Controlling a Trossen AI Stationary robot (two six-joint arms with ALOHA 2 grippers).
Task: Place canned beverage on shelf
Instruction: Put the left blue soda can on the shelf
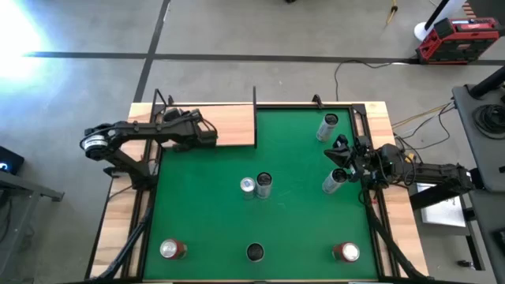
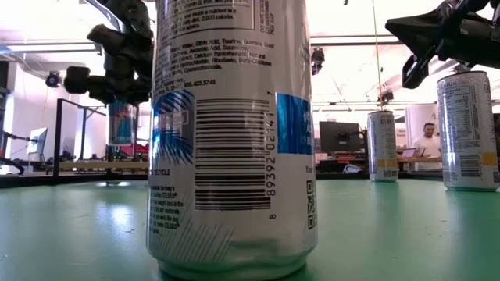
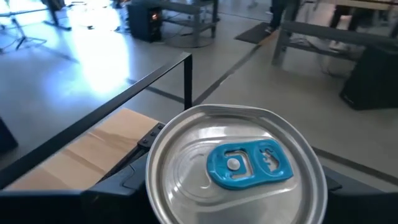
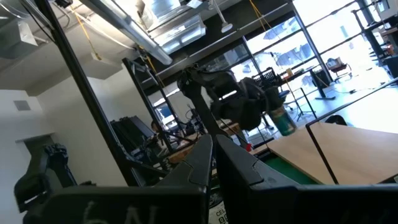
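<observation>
The shelf [image 1: 233, 126] is a light-wood board with thin black rods at the table's far left corner. My left gripper [image 1: 209, 132] hovers over it, shut on a teal-blue canned beverage with a blue tab [image 3: 235, 171]. In the low view this can [image 2: 123, 123] hangs upright above the board [image 2: 101, 165]. The gripper itself hides the can in the high view. At the table's right edge my right gripper [image 1: 338, 154] is shut on nothing and raised above a standing can [image 1: 333, 182]. My left gripper pinches the can's side wall just under its top rim [image 3: 155, 186] between the two fingers [image 3: 109, 193], one on either side. The fingers reach in nearly level from the table's left. The can stays upright, top up, lifted clear above the shelf board.
Several more cans stand on the green mat [image 1: 300, 229]: one at the far right [image 1: 327, 126], two in the middle [image 1: 256, 185], and three along the near edge [image 1: 172, 250] [image 1: 256, 252] [image 1: 346, 252]. The middle near-edge can fills the low view [image 2: 230, 140].
</observation>
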